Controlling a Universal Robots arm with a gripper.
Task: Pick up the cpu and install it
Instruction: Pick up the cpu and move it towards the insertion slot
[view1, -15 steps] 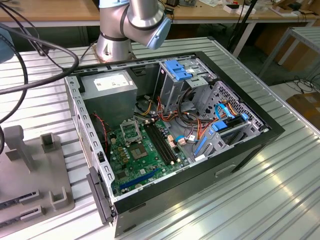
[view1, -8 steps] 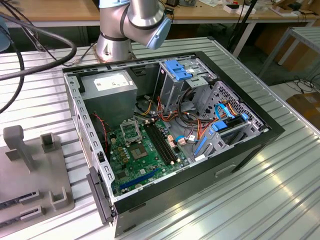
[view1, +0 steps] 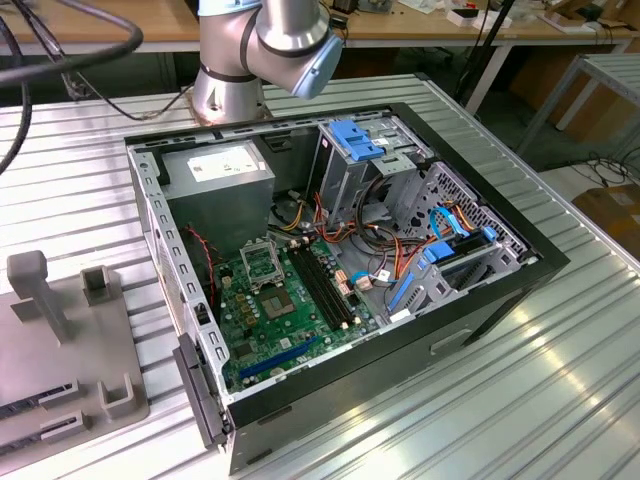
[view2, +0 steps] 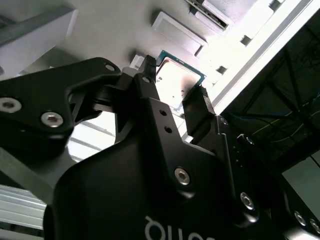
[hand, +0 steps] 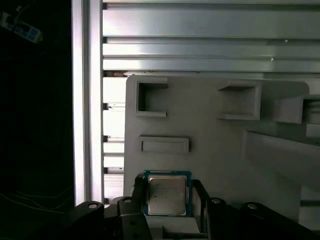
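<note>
Gripper body nearest; my fingers narrow, pinching the cpu by two opposite edges, lifted over the grey holder at the exterior view's left, case to its right. Risk: thin-edge hold, so a jolt could tilt or drop it; wrong rotation would foul the socket. Metal face toward my wrist; square, no long axis.

The cpu has a pale silver-tan face rimmed in teal-green; the pincer is matt black; the holder is plain light grey; the table is ribbed silver; the motherboard is green
</note>
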